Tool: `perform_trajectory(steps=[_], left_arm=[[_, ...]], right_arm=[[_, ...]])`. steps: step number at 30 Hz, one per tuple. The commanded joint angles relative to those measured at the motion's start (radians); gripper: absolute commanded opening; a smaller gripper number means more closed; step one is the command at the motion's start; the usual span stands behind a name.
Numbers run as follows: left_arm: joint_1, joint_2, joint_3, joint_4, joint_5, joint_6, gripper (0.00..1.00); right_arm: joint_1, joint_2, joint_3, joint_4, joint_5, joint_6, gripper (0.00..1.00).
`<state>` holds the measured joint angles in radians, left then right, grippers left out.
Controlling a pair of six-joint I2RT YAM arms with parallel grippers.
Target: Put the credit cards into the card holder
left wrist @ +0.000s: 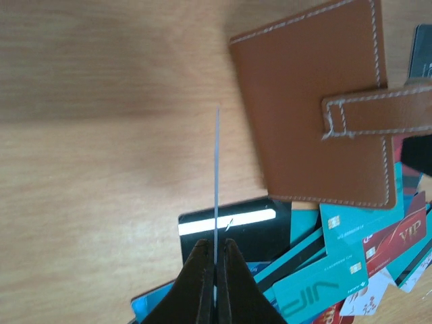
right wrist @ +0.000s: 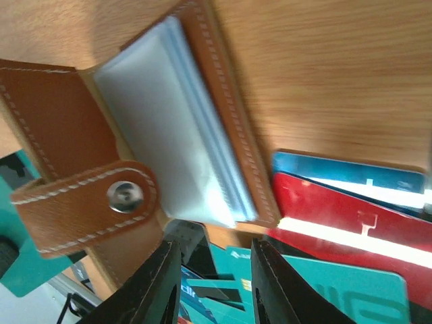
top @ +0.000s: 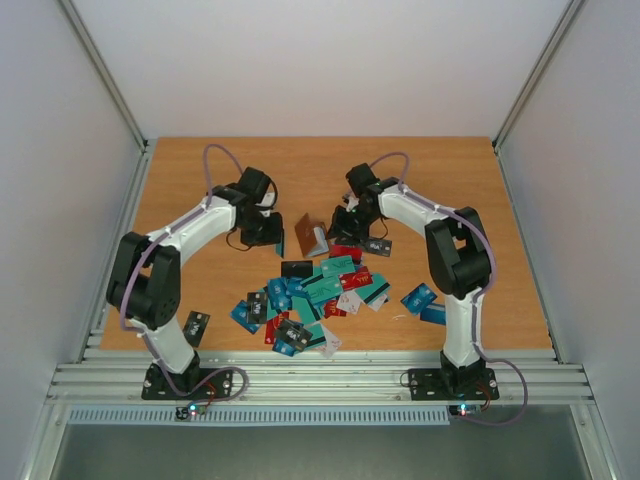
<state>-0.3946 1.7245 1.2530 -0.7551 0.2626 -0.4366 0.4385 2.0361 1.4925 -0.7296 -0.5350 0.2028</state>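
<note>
Pinching a thin card [left wrist: 217, 175] edge-on, the left gripper [left wrist: 216, 248] is holding it just beside the card holder [left wrist: 307, 101], on the holder's left, with its fingers clamped on the card's upper end. The holder is sitting propped open on the table [top: 450, 180], showing its clear sleeves [right wrist: 169, 135] and snap strap [right wrist: 88, 209]. The right gripper [right wrist: 212, 250] is hovering at the holder's lower edge with jaws part-way apart; whether they are pinching it cannot be told. The credit cards [top: 310, 290] are lying heaped just on the holder's near side.
</note>
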Motion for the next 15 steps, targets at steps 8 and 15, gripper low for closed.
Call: perform_trajectory(steps=[8,15], left_arm=[[0.055,0.049,0.039,0.037,0.119,0.044,0.0],[0.078,0.033,-0.049,0.097,0.218,0.01,0.0]], right_arm=[[0.085,0.069,0.152,-0.025,-0.03,-0.036,0.3],[0.132,0.093,0.233,-0.027,-0.048,-0.037,0.3]])
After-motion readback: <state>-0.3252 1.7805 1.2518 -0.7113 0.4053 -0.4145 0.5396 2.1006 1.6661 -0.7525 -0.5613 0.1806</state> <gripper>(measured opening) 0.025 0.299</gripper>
